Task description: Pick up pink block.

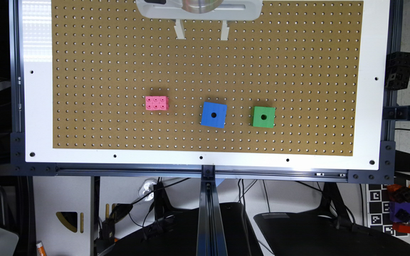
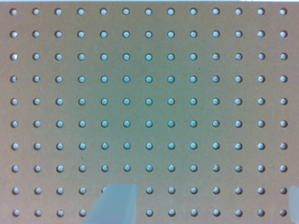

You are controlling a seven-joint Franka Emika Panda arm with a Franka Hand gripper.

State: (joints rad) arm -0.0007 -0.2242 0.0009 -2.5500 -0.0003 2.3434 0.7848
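The gripper (image 1: 202,32) hangs at the far edge of the brown pegboard (image 1: 297,71), its white body cut off by the frame and its two pale fingers (image 1: 180,30) pointing down at the board with a clear gap between them. In the wrist view one blurred fingertip (image 2: 114,204) and a sliver of the other (image 2: 294,203) stand far apart over bare board (image 2: 149,93), so the hand is spread wide and holds nothing. The pink block (image 1: 157,103) lies flat on the pegboard, well apart from the gripper and toward the exterior view's left of the other two pieces; its six dark holes face up in two rows of three. Near it, toward the exterior view's right, sits the blue cube (image 1: 214,115), turned slightly askew, with one hole on top. Further right, near but not touching, is the green cube (image 1: 263,117), also with one hole. The three stand in a loose row, none touching. The pegboard rests in a white panel (image 1: 37,106) on a dark metal frame (image 1: 208,172). Below the frame, at the exterior view's right edge, coloured blocks (image 1: 409,206) are heaped together; whether they lie in a bin or container I cannot tell.
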